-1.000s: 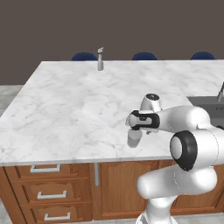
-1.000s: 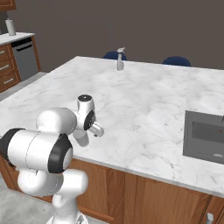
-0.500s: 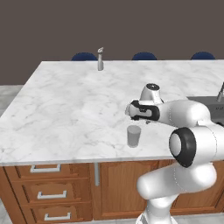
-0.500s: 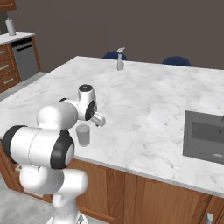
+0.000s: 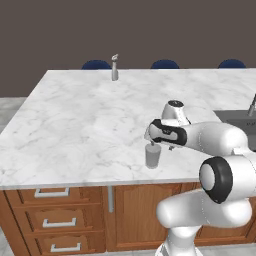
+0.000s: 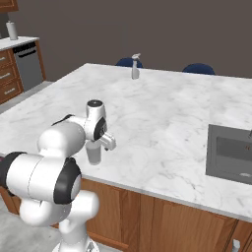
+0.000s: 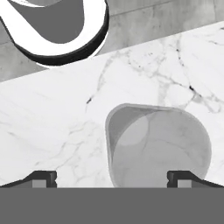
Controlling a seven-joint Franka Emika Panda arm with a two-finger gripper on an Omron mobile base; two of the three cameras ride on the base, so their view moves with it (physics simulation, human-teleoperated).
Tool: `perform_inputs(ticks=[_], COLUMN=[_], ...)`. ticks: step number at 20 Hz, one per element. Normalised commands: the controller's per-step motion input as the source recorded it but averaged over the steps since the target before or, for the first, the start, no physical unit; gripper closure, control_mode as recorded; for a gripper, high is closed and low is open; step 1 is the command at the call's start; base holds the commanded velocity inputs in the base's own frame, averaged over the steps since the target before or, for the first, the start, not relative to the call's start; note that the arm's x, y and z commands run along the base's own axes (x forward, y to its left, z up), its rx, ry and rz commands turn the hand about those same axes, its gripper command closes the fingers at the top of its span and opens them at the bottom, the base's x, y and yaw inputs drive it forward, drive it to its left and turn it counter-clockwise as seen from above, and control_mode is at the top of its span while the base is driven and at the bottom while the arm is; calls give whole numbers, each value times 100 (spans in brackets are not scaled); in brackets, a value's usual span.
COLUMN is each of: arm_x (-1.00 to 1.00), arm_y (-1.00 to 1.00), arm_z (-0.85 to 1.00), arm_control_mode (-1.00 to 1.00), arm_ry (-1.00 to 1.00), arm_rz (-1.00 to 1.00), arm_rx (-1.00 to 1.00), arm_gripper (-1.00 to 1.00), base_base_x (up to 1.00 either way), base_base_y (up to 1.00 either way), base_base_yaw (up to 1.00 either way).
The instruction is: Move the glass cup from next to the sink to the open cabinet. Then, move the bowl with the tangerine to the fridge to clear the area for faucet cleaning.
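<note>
While the white Franka arm bends low over the near edge of the white marble counter, its two-finger claw hangs just above the small translucent grey glass cup, with its dark fingertips spread wide, one over the cup's rim, the other out to the side of the cup, and neither touching it. Nothing is pinched between them. In the hand view the cup sits off to the right, partly under the right fingertip, its open mouth facing up and its round bottom visible through the wall. The cup stands upright on the marble, close to the counter's front edge, and in the right base view it shows just beneath the claw's white body, beside the arm's dark wrist joint.

Well away from the claw, toward the far edge of the counter, stands a slim grey pump dispenser. Off to the side of the claw, along the same counter, lies the dark grey rectangular recessed sink, and a bit of the slim faucet rises at its edge in the left base view. Below the claw, under the counter's lip, are warm brown wooden drawer fronts with silver handles. Beyond the far edge of the counter the rounded tops of dark blue chair backs show.
</note>
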Motion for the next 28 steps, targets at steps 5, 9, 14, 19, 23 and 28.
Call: perform_inputs(ticks=[5,9,14,19,23,28], arm_x=[16,0,2,9,-9,-22], arm_y=[1,6,8,0,0,5], arm_z=[-42,-56,-46,-13,0,37], arm_control_mode=[-100,-100,-100,-100,-100,-100], arm_ry=[10,14,7,0,-2,-5], arm_rz=[0,0,0,0,0,-5], arm_rx=[-2,-2,-2,-2,0,0], arm_gripper=[-100,-100,100,100,100,100], base_base_x=[0,0,0,0,0,0], base_base_y=[0,0,0,0,0,0], base_base_yaw=[0,0,0,0,0,0])
